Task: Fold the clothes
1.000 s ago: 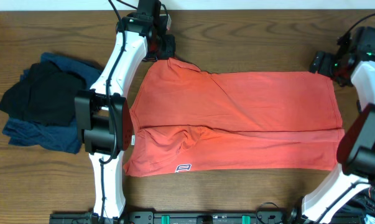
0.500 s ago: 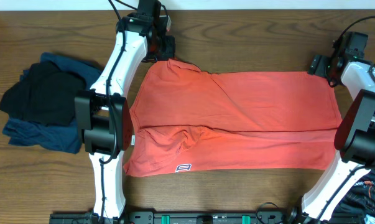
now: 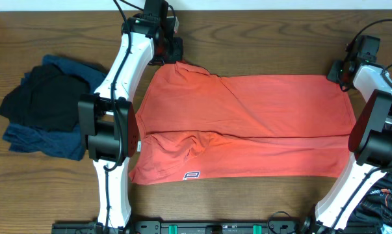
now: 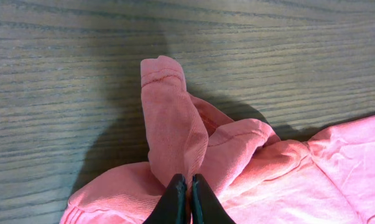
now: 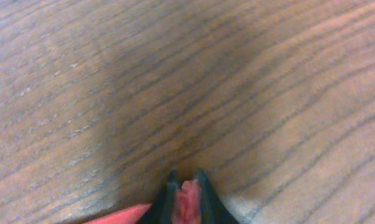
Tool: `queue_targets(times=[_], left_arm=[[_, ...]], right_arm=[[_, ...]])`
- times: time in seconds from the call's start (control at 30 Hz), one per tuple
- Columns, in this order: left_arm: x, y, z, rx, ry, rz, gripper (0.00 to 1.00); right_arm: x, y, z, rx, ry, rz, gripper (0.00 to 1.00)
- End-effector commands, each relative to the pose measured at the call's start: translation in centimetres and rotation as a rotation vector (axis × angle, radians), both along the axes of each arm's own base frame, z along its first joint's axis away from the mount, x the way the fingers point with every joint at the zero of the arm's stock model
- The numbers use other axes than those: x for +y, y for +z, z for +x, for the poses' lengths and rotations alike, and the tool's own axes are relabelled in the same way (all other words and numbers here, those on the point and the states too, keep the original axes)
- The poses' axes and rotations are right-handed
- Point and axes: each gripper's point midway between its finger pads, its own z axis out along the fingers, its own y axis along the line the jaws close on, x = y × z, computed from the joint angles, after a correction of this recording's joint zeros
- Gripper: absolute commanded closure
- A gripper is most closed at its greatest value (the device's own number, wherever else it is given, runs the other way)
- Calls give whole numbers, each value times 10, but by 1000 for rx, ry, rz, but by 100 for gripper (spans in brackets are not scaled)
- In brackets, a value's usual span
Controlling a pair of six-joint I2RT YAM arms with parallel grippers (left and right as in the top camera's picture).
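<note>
Pinching the red shirt [image 3: 248, 123] at its far corners, left gripper [image 4: 188, 182] and right gripper [image 5: 186, 185] both clamp cloth; it lies spread on the table [image 3: 52, 195] (dark pile [image 3: 43, 107] alongside), folding apparently barely begun.

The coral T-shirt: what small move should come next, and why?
Probably raise both far corners a little, together, before drawing them toward the near edge. The left gripper is shut on a bunched corner of the coral T-shirt, the right gripper is shut on red cloth at the other far corner, and the shirt lies mostly flat between them.
</note>
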Motion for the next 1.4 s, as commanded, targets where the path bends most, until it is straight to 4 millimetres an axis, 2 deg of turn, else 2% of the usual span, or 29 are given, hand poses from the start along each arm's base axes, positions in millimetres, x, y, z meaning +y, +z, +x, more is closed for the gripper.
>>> queue_targets(times=[0.0, 0.17, 0.23, 0.37, 0.53, 0.63, 0.73, 0.9, 1.1, 1.23, 1.37], left_arm=[[4, 0, 0, 6, 12, -2, 94], [17, 7, 3, 2, 60, -13, 94], [24, 16, 2, -3, 86, -26, 94], [30, 48, -6, -25, 94, -60, 94], [46, 75, -45, 60, 141, -54, 94], [51, 85, -72, 130, 158, -44, 94], [51, 87, -94, 200, 154, -30, 94], [54, 82, -132, 353, 143, 6, 94], [59, 80, -168, 489, 93, 43, 94], [64, 79, -181, 540, 84, 75, 94], [64, 75, -198, 606, 38, 92, 94]], right_arm=[[-2, -9, -2, 22, -45, 0, 99], [-6, 5, -4, 24, -72, -2, 99], [-11, 15, -7, 41, -88, -29, 99], [-14, 42, -16, 76, -103, -48, 99], [-8, 79, -46, 153, -106, -26, 94], [-1, 90, -71, 225, -106, -7, 99], [4, 100, -90, 273, -106, 7, 99], [7, 114, -135, 409, -131, -2, 99], [-6, 116, -187, 593, -222, -30, 99], [-24, 121, -210, 640, -334, -51, 99], [-32, 118, -222, 644, -392, 18, 99]])
